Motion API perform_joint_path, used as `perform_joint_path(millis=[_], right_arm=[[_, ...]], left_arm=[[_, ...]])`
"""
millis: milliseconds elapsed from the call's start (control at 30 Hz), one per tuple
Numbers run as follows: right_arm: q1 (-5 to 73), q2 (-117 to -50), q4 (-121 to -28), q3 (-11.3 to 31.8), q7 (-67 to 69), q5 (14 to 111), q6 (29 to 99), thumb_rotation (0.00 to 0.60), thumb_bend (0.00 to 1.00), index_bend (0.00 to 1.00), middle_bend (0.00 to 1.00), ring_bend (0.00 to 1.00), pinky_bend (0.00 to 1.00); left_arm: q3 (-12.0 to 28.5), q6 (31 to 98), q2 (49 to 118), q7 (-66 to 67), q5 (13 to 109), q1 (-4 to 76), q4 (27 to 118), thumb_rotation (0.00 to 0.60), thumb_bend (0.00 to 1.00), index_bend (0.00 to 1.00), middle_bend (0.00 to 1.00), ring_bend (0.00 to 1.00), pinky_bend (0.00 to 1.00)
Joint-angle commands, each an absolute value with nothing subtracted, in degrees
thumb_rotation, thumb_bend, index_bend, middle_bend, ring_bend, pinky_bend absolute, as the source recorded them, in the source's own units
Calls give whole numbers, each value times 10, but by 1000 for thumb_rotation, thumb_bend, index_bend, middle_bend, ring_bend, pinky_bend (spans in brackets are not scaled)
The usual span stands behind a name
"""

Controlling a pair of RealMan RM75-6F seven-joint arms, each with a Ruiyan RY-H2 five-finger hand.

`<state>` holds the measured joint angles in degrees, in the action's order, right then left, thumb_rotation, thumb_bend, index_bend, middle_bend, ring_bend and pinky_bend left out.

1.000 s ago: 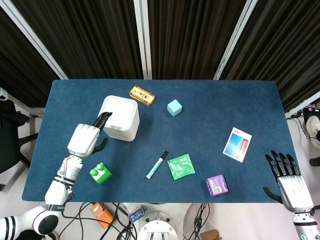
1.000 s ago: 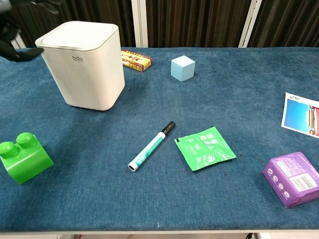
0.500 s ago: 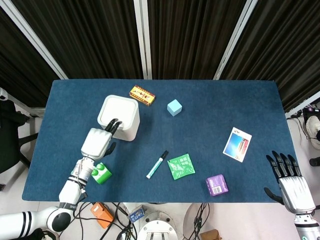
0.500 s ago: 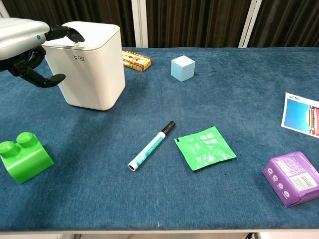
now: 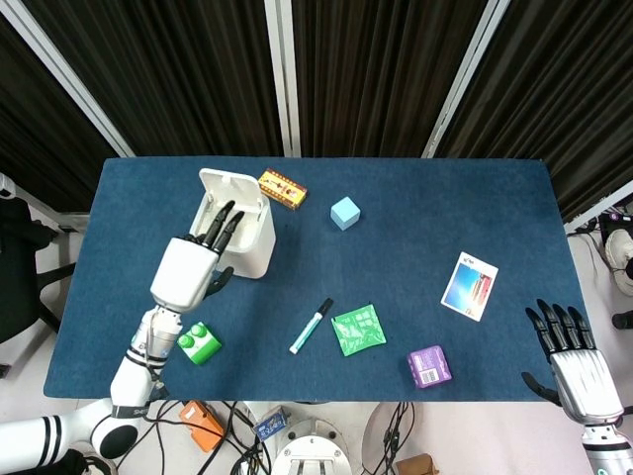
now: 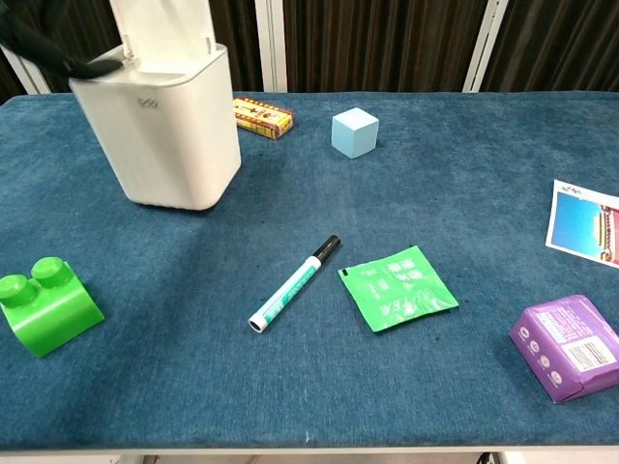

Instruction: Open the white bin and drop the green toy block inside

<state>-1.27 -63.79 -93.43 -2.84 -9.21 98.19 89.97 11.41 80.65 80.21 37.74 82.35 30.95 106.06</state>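
Lid up on the white bin (image 5: 237, 234) in the upper left of the head view, tilted back toward the far edge and standing nearly upright in the chest view! The left hand (image 5: 193, 265) sits right at the bin's near rim, its dark fingers (image 5: 224, 220) stretched out over the open mouth and holding nothing. In the chest view only a dark blurred bit of that hand shows at the top left corner, beside the bin's rim, so whether it is touching the bin cannot be told.

So, judging by how things lie, the first half looks done: the bin is open. The second half has not begun. The green toy block (image 6: 46, 304) lies on the blue desk (image 5: 415, 257) at the lower left, well in front of the bin and apart from it, just beside the left forearm in the head view, nobody holding it.

Down in the lower right corner of the head view, the right hand (image 5: 574, 356) hangs off the desk's edge, fingers apart and empty, far from the action.

What's left, by my reckoning: get the block gripped, carry it up over that open mouth, and let it go, with the lid needing to stay up all the while.
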Motion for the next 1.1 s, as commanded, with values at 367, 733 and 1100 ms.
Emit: perform_joint_path(millis=[367,733,1100], right_arm=[[-11,-641,-938,-30,-102,982,894,600,307,0,0,0,0],[-23,-634,-928,-36,-75,1001,926,600,307,0,0,0,0],[-26,-632,-922,-36,-65,1008,935,600,307,0,0,0,0]], left_arm=[[-29,817,797,317,909,217,1100,600,56,7,27,449,645],[-48,772,882,337,854,187,981,593,0,7,37,46,137],[-57,778,900,399,816,151,953,571,0,42,116,104,194]])
